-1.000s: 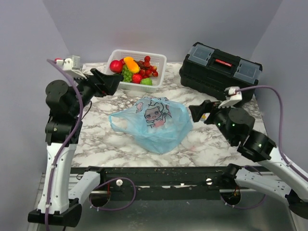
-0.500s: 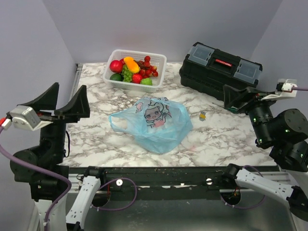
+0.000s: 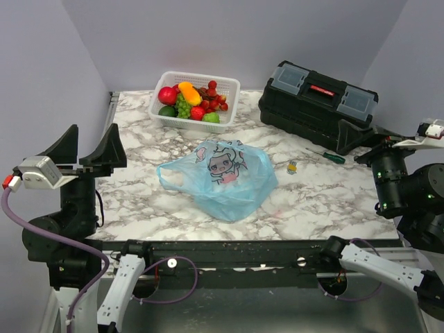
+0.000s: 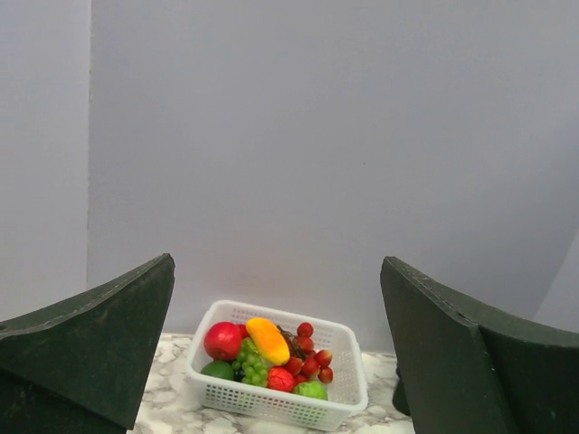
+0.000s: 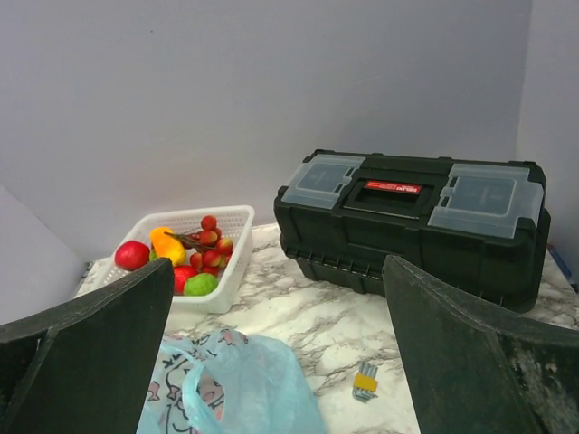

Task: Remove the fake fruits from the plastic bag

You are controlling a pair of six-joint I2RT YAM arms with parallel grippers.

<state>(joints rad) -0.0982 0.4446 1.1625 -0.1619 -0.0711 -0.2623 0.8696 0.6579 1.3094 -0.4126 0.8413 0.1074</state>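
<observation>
The plastic bag (image 3: 223, 177), light blue with a cartoon print, lies slumped in the middle of the marble table, and its far end shows in the right wrist view (image 5: 237, 391). The fake fruits lie in the white basket (image 3: 225, 95) at the back: a red apple (image 3: 166, 95), a yellow-orange piece (image 3: 189, 92), green grapes (image 3: 182, 106), red berries (image 3: 216, 97) and a dark green piece (image 3: 166, 111). I see no fruit shape inside the bag. My left gripper (image 3: 89, 149) is open and empty, raised off the table's left side. My right gripper (image 3: 362, 144) is open and empty at the far right.
A black toolbox (image 3: 318, 103) stands at the back right. A green-handled screwdriver (image 3: 326, 155) and a small set of hex keys (image 3: 292, 166) lie right of the bag. A light-green round fruit (image 3: 211, 117) sits in the basket's front. Grey walls enclose the table.
The left gripper has drawn back from the basket to the near left, raised. The right gripper has pulled away from the bag to the far right, uncovering the screwdriver and hex keys.
</observation>
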